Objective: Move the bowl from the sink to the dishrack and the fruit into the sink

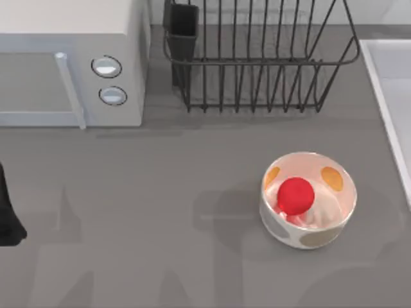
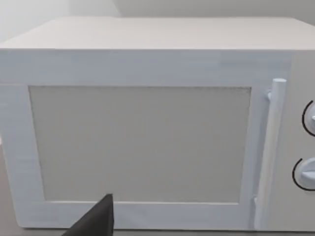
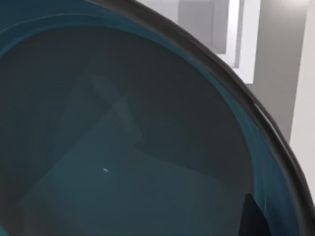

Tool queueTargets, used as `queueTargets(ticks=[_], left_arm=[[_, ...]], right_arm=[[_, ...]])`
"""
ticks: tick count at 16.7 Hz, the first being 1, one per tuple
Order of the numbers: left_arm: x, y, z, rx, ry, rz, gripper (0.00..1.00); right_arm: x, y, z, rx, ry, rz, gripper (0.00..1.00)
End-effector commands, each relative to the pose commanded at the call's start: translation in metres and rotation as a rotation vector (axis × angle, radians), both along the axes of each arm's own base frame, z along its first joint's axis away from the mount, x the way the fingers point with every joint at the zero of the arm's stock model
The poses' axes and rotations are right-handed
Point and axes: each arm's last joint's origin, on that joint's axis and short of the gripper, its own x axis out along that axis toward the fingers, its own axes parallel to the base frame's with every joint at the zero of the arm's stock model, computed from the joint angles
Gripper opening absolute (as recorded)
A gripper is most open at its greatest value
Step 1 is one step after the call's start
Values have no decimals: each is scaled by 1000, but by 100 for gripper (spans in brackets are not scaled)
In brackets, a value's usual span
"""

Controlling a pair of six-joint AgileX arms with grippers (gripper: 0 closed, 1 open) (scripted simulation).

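The teal-blue bowl (image 3: 123, 147) is seen from very close in the right wrist view, its inside facing the camera. The pale walls of the sink (image 3: 236, 34) rise behind its rim. A dark part of my right gripper (image 3: 253, 219) shows just inside the bowl's rim. The red fruit (image 1: 295, 195) lies in a white spotted bowl (image 1: 321, 239) on the table, right of centre. The black wire dishrack (image 1: 257, 64) stands at the back, with nothing between its bars. The sink's rim (image 1: 385, 96) runs along the right edge. My left arm (image 1: 6, 218) rests at the far left edge.
A white microwave-like box (image 1: 70, 64) with two round knobs stands at the back left. My left gripper (image 2: 96, 221) faces its door (image 2: 140, 142) from close by. A dark utensil cup (image 1: 182, 29) sits at the rack's left corner.
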Motion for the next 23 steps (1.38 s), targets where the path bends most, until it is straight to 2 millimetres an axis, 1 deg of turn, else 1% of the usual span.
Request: queueTargets(ticks=[1,3,5,7,12,13,15,17,18,20,23], left_arm=[[0,0,0,0,0,0,100],[0,0,0,0,0,0,100],[0,0,0,0,0,0,100],[0,0,0,0,0,0,100],[0,0,0,0,0,0,100],[0,0,0,0,0,0,100],[0,0,0,0,0,0,100],[0,0,0,0,0,0,100],[0,0,0,0,0,0,100],[0,0,0,0,0,0,100],[0,0,0,0,0,0,100]], right_arm=[[-20,7,14,-4,-6,0,0],[-54,21,32,-6,-10,0,0],[-75,31,41,-3,-10,0,0],[-85,36,45,-5,-14,-3,0],[-84,37,45,-7,-16,-1,0],[-81,37,44,-11,-12,3,0],[-66,40,43,-42,-11,25,0],[-43,53,43,-110,-34,62,0],[-28,63,43,-154,-58,88,0],[6,94,44,-252,-134,152,0],[53,159,49,-382,-320,231,0]])
